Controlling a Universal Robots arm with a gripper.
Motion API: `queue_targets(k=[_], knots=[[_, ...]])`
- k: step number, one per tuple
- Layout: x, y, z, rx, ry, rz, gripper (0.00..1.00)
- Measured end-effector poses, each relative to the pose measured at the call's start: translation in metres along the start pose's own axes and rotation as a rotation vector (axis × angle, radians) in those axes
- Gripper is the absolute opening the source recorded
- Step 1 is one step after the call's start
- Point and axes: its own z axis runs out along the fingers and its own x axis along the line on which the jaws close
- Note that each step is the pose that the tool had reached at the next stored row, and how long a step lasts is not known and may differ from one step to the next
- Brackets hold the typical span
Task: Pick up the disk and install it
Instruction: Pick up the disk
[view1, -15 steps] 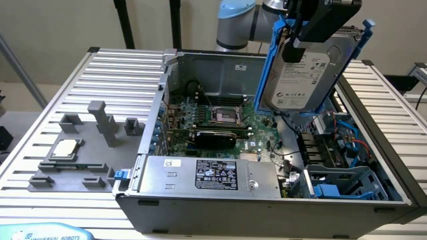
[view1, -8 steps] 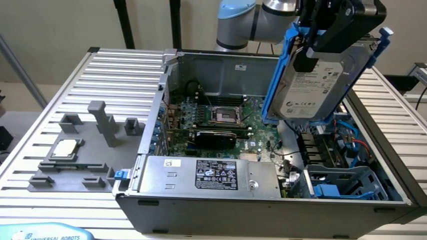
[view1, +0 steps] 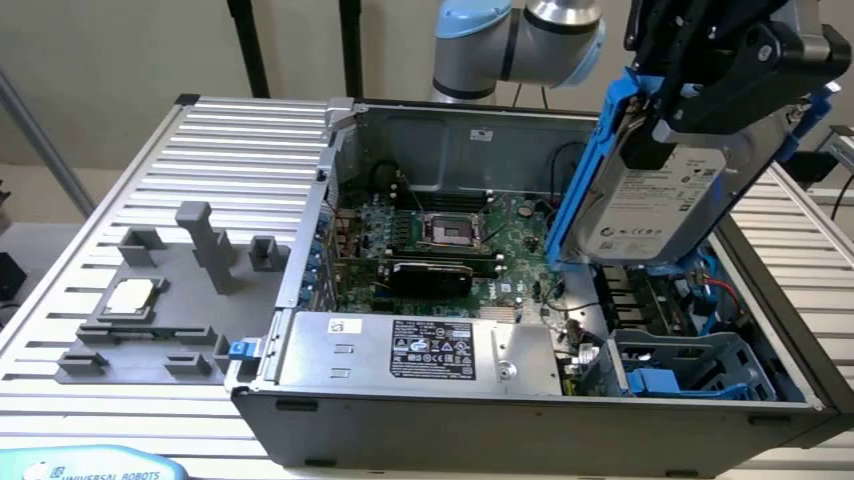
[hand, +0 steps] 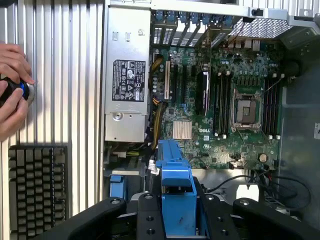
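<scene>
Holding disk | pincer clamped on it | silver-grey, wht label, blue frame, tilted

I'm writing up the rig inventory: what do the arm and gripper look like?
A silver-grey tubular arm with rounded light-blue joint caps, ending in a matte black blocky gripper whose black fingers carry round screw holes.
</scene>
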Motion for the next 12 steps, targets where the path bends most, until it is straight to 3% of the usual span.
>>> queue_targets(k=[7, 12], knots=[[0.020, -0.0159, -0.0017, 0.0000, 0.0001, 0.000, 0.33], [0.031, -0.0353, -0.0012, 0.0000, 0.0000, 0.000, 0.33]])
